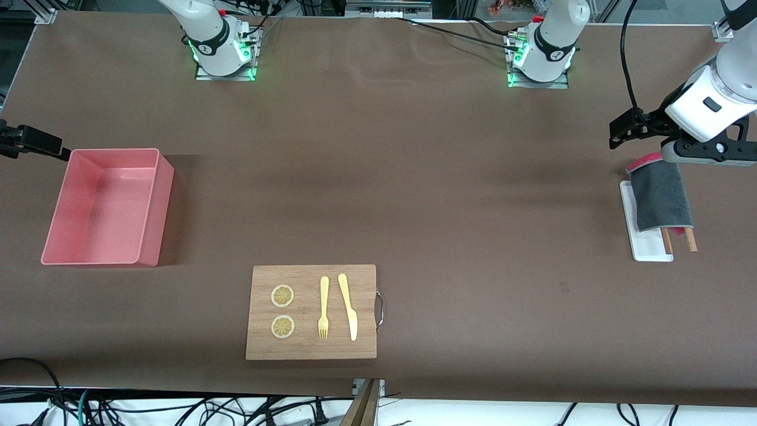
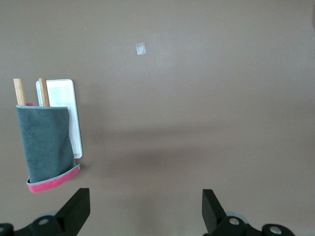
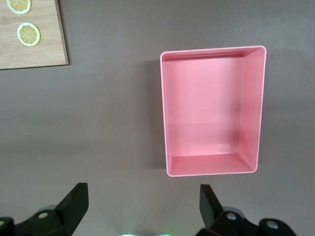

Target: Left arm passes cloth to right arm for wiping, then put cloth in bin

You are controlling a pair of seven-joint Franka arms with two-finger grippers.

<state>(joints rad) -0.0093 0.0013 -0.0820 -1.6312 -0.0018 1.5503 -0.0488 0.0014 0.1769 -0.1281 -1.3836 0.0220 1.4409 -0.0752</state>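
Brown counter [image 1: 414, 177] is carrying the bin [image 1: 106, 207] at the right arm's end, and the cloth [image 1: 659, 201] is lying grey side up over a white tray [image 1: 647, 251] at the left arm's end. Left gripper [image 2: 146, 209] is hovering near the cloth, right gripper [image 3: 142, 206] beside the bin, both with fingers spread wide and gripping nothing.

Salmon-pink bin [image 3: 212, 110] on brown table [image 3: 108, 123], cutting board [image 3: 32, 34] corner with two lemon slices [image 3: 28, 34], right gripper [image 3: 142, 206] fingers [image 3: 76, 201] spread apart
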